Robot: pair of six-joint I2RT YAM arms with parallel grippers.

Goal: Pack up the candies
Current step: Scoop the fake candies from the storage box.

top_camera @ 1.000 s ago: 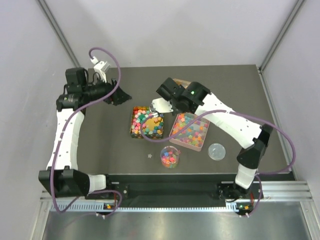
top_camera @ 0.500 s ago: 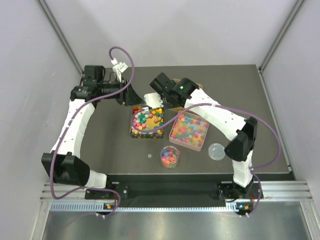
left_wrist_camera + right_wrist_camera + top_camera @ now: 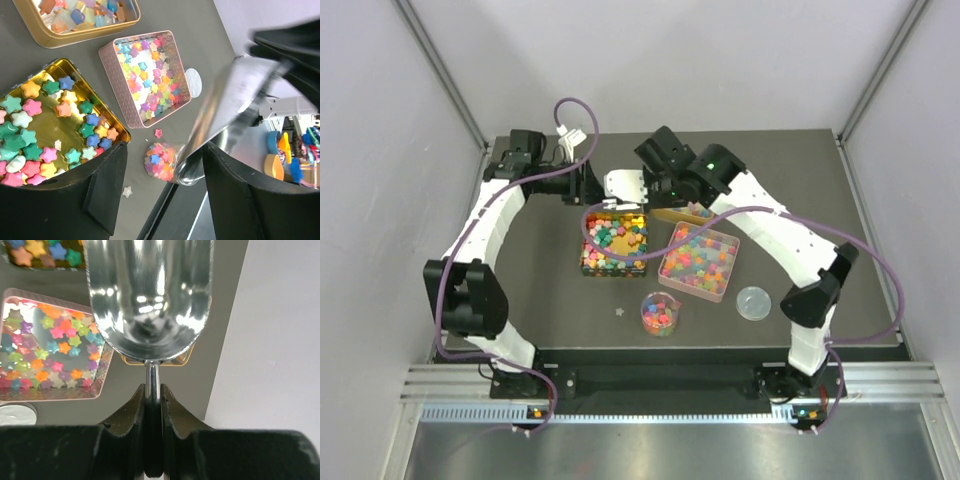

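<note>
Star-shaped candies fill a gold tin (image 3: 615, 243) (image 3: 75, 125), a pink tin (image 3: 700, 262) (image 3: 147, 75) and a small clear cup (image 3: 660, 313) (image 3: 160, 161). My right gripper (image 3: 655, 183) (image 3: 153, 387) is shut on the thin handle of a metal scoop (image 3: 623, 185) (image 3: 147, 295), whose bowl looks empty. It hangs above the gold tin's far edge. My left gripper (image 3: 588, 186) (image 3: 165, 150) is open beside the bowl. The scoop's rim (image 3: 197, 172) lies close against its right finger (image 3: 250, 195), with a wide gap to the left finger (image 3: 65, 195).
A second gold tin (image 3: 682, 212) (image 3: 75, 22) with cube-like pieces sits behind the pink one, partly under the right arm. A round clear lid (image 3: 754, 302) (image 3: 15, 412) lies right of the cup. Two loose stars (image 3: 158, 133) (image 3: 127, 191) lie on the dark table near the cup.
The left arm swung right, and down toward the scoop, and its jaws narrowed a little. The right arm moved the scoop slightly left toward the left gripper.
</note>
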